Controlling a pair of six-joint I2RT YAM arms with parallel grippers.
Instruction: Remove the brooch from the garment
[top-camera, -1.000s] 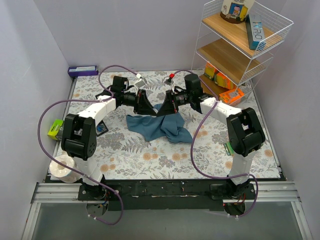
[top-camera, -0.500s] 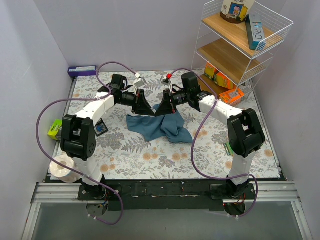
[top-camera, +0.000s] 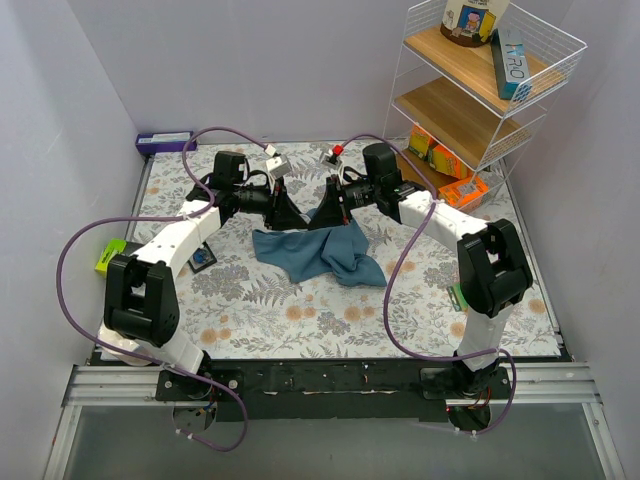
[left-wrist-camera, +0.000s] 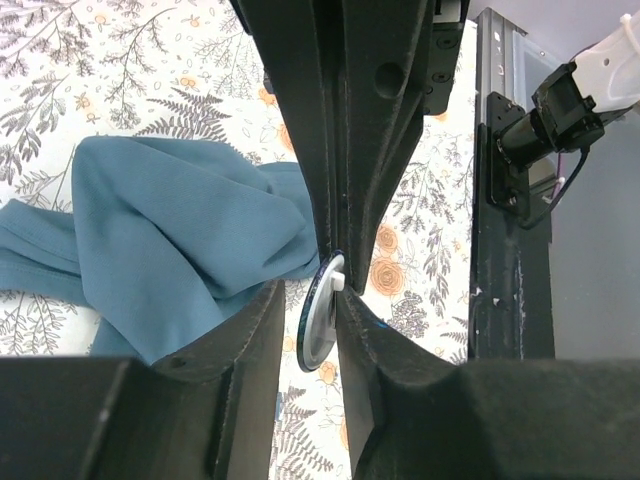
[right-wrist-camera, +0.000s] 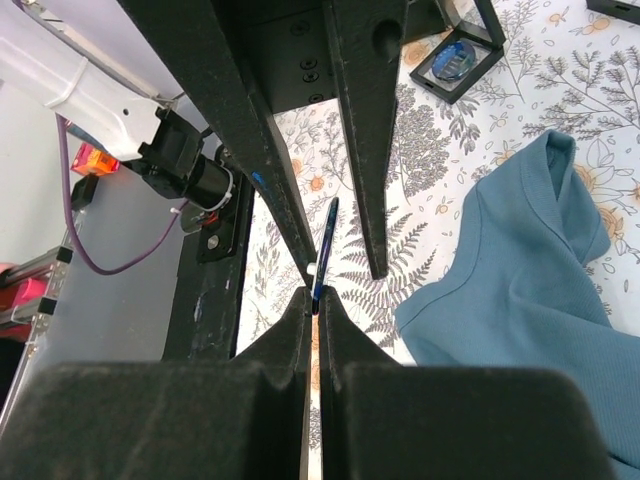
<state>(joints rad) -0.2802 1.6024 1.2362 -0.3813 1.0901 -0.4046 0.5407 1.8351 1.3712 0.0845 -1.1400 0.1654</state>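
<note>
The brooch (left-wrist-camera: 320, 318) is a small round whitish disc with a dark rim, seen edge-on, held in the air above the floral table. My right gripper (right-wrist-camera: 315, 295) is shut on its edge (right-wrist-camera: 326, 240). My left gripper (left-wrist-camera: 312, 300) is open around it; the disc's back stud rests against one finger (left-wrist-camera: 365, 340), and the other finger stands clear. The teal garment (top-camera: 320, 255) lies crumpled on the table below and beside the two grippers. It also shows in the left wrist view (left-wrist-camera: 170, 230) and the right wrist view (right-wrist-camera: 530, 270). From above, left gripper (top-camera: 296, 216) and right gripper (top-camera: 318, 218) meet tip to tip.
A wire shelf (top-camera: 480, 100) stands at the back right with orange boxes (top-camera: 455, 175) under it. A small black case (top-camera: 203, 258) lies left of the shirt. A green item (top-camera: 108, 255), a white roll (top-camera: 120, 335) and a navy box (top-camera: 165, 140) sit along the left side.
The left arm has stretched out, its elbow dropping to the left, while both grippers stay together. The shirt lies as before.
</note>
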